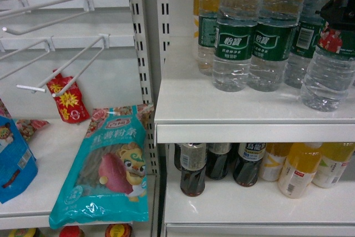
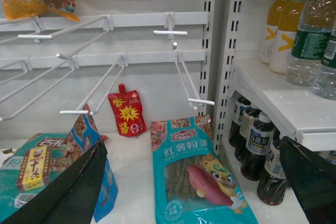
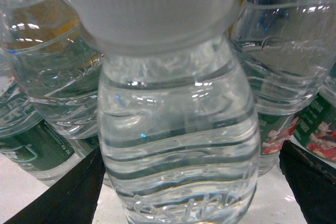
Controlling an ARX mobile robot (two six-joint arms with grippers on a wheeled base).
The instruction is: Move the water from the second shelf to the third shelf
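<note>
Head view: the water [image 1: 331, 65] stands upright at 3 o'clock on the upper shelf [image 1: 183, 106], the right claw's dark body above it.

Left wrist view: the left claw [image 2: 194, 182] hangs spread, well apart.

Right wrist view: the right claw [image 3: 191, 182] is spread either side of the bottle, at 12 o'clock, dead ahead.

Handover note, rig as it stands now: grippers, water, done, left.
Right gripper: open, fingers either side of a water bottle in the right wrist view, not closed on it.
Left gripper: open, holding nothing, in front of the snack shelf.
Water bottles stand on the upper white shelf, above the shelf with dark drink bottles.
Done: bottle moved to the third shelf and released.
Left: draw the right gripper back from the bottle.
</note>
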